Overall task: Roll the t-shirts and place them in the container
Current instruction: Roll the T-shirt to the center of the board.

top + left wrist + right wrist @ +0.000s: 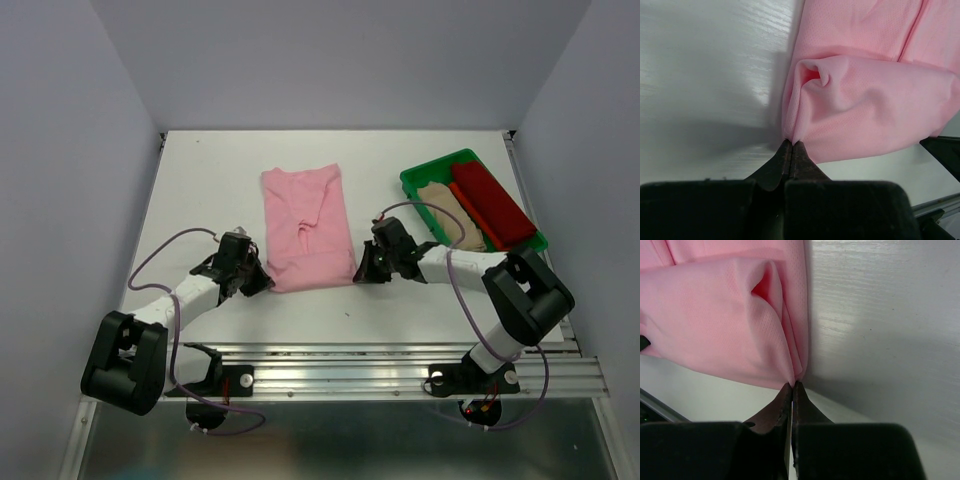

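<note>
Operator: Arms both reach forward and low over the table (pixel 200 180), wrists angled inward. I see the left gripper (pixel 791 145) pinched flat on the near left corner of the pink t-shirt (pixel 305 228), and the right gripper (pixel 792 385) pinched on its near right corner.

Observer: Cloth position?

Operator: Mid-table, long axis running away from me, near hem puffed up between the two grippers. Bare table lies left of the shirt and beyond its far edge. On the right, the green tray (pixel 425 175) sits toward the far corner, holding the dark red t-shirt (pixel 492 205) and beige t-shirt (pixel 450 215) side by side.
</note>
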`<act>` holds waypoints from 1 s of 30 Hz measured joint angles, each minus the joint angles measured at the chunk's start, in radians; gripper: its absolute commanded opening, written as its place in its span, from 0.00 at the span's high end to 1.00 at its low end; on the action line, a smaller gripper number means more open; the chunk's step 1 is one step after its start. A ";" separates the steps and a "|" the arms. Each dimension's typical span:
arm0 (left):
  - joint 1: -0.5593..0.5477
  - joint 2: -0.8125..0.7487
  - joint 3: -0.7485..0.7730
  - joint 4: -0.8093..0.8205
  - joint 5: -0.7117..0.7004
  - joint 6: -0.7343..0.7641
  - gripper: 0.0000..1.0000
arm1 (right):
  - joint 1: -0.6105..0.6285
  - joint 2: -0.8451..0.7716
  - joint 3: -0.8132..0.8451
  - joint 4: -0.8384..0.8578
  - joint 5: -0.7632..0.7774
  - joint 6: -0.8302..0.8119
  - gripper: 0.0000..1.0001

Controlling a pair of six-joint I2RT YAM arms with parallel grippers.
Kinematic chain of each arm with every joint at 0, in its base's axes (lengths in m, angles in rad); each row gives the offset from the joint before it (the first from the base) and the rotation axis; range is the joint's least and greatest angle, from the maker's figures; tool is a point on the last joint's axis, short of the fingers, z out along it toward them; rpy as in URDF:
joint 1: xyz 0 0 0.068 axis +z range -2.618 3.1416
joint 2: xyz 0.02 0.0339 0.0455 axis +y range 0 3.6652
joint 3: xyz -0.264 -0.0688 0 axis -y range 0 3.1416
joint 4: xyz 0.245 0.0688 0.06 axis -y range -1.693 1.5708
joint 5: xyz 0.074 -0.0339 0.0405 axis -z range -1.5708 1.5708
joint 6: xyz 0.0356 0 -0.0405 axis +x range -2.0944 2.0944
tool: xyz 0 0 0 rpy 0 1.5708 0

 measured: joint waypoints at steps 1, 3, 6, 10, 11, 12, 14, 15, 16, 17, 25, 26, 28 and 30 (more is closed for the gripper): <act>0.000 0.000 0.005 -0.006 0.000 -0.003 1.00 | 0.000 -0.003 0.000 0.000 0.001 0.000 0.99; 0.000 0.000 0.018 -0.019 0.000 -0.008 1.00 | 0.000 -0.011 0.000 0.000 0.004 0.001 0.99; 0.000 -0.003 0.045 -0.044 0.000 -0.013 1.00 | 0.000 -0.026 0.001 -0.005 0.014 0.004 0.99; 0.000 -0.013 0.068 -0.060 -0.001 -0.017 1.00 | 0.000 -0.046 0.011 -0.021 0.029 0.005 0.99; 0.000 -0.015 0.072 -0.063 -0.002 -0.018 1.00 | 0.000 -0.049 0.017 -0.025 0.032 0.005 0.99; 0.000 -0.015 0.075 -0.066 -0.002 -0.018 1.00 | 0.000 -0.051 0.022 -0.027 0.035 0.005 0.99; 0.000 -0.015 0.082 -0.076 -0.003 -0.018 1.00 | 0.000 -0.054 0.031 -0.029 0.042 0.004 0.99; 0.000 -0.015 0.084 -0.079 -0.003 -0.018 1.00 | 0.000 -0.055 0.035 -0.030 0.046 0.004 0.99; 0.000 -0.015 0.087 -0.083 -0.003 -0.018 1.00 | 0.000 -0.056 0.038 -0.031 0.049 0.004 0.99; 0.000 -0.015 0.089 -0.087 -0.003 -0.018 1.00 | 0.000 -0.058 0.040 -0.034 0.053 0.004 0.99; 0.000 -0.005 0.108 -0.098 -0.004 -0.017 1.00 | 0.000 -0.060 0.045 -0.050 0.066 0.004 0.99; 0.000 0.001 0.109 -0.098 -0.005 -0.016 1.00 | 0.000 -0.060 0.045 -0.050 0.067 0.004 0.99; 0.001 0.014 0.109 -0.098 -0.004 -0.011 1.00 | 0.000 -0.060 0.045 -0.050 0.068 0.004 0.99; 0.001 0.031 0.109 -0.089 -0.002 -0.005 1.00 | 0.000 -0.058 0.045 -0.050 0.068 0.004 0.99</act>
